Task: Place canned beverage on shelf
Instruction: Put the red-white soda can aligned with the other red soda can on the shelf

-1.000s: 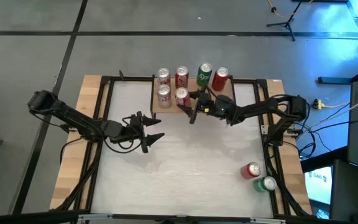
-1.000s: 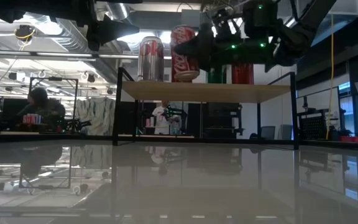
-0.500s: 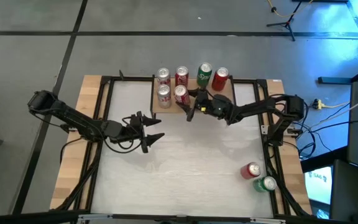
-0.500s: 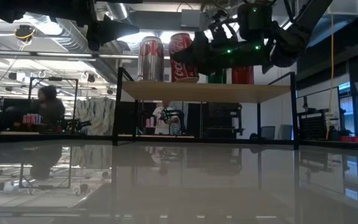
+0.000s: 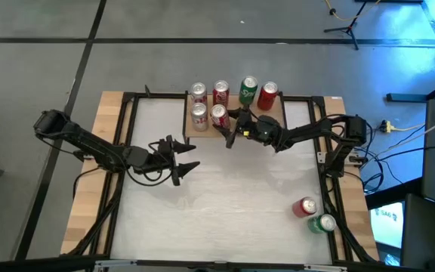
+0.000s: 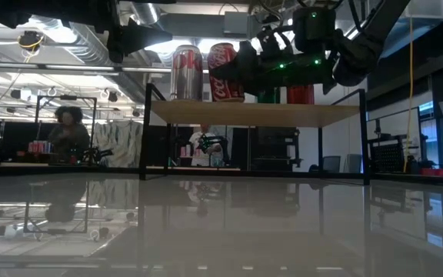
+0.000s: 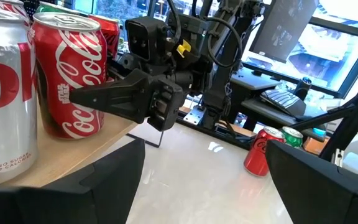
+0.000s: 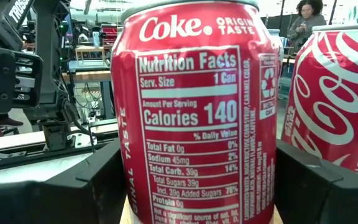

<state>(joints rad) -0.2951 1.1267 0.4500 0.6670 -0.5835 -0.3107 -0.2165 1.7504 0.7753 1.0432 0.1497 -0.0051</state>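
My right gripper (image 5: 226, 122) is shut on a red Coke can (image 5: 218, 114) standing on the low wooden shelf (image 5: 202, 131) at the table's far side, in the near row beside a silver can (image 5: 198, 113). Silver, red, green and red cans (image 5: 248, 88) stand in the far row. In the low view the Coke can (image 6: 221, 71) stands on the plank (image 6: 252, 114). My left gripper (image 5: 184, 155) is open and empty above the table, nearer and left of the shelf. My right gripper pinches the Coke can's round wall (image 8: 135, 186) between its two fingers (image 8: 98, 186), low on the can. The fingers come level from the table's right side, one on the can's near side (image 7: 104, 96), the other behind it. The can leans a little to the left, its bottom on the shelf.
A red can (image 5: 304, 206) and a green can (image 5: 323, 223) stand on the white table near its right near corner. Black frame bars (image 5: 127, 136) run along the table's sides. A person (image 6: 68, 127) stands in the room beyond.
My right gripper has gone a little toward the table's left and far edges with the Coke can, closer to the silver can. The can is still tilted on the shelf.
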